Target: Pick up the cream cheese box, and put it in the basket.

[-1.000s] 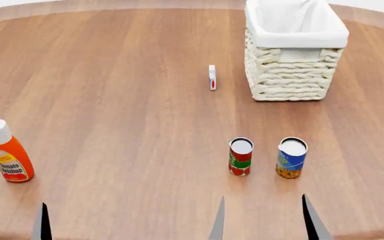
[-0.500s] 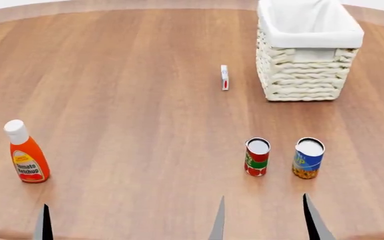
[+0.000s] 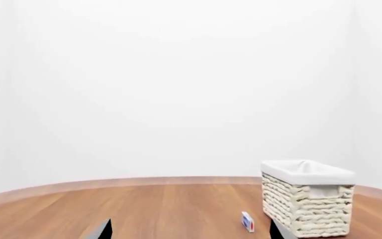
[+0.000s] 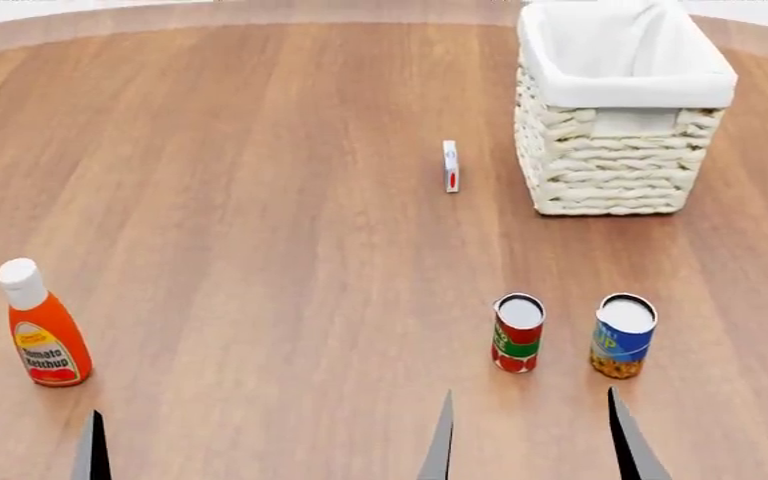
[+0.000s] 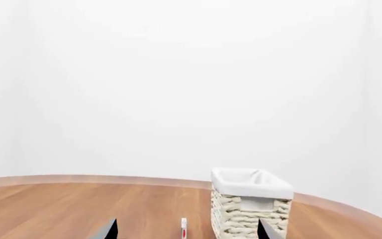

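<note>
Two grippers sit at the near edge of your head view, showing only dark fingertip slivers: the right gripper [image 4: 531,440] has its two tips spread wide with nothing between them, and the left gripper [image 3: 189,230] shows the same wide, empty gap in its own wrist view, though the head view catches just one of its tips. Take the red-and-green can [image 4: 518,333] as your landmark on the wooden table [image 4: 251,200]. It stands upright just beyond your right fingertips, with the blue-and-yellow can [image 4: 622,335] upright beside it on the right, near but not touching. Well off to the can's left, at about the same depth, stands the ketchup bottle [image 4: 41,323], upright with its white cap on. Farther out from the can and slightly to its left, the cream cheese box [image 4: 451,166] stands on edge on the table, its thin side facing you, clear of everything. Beyond the can and to its right, the basket [image 4: 624,150] rests on the table, just right of the box and apart from it.
</note>
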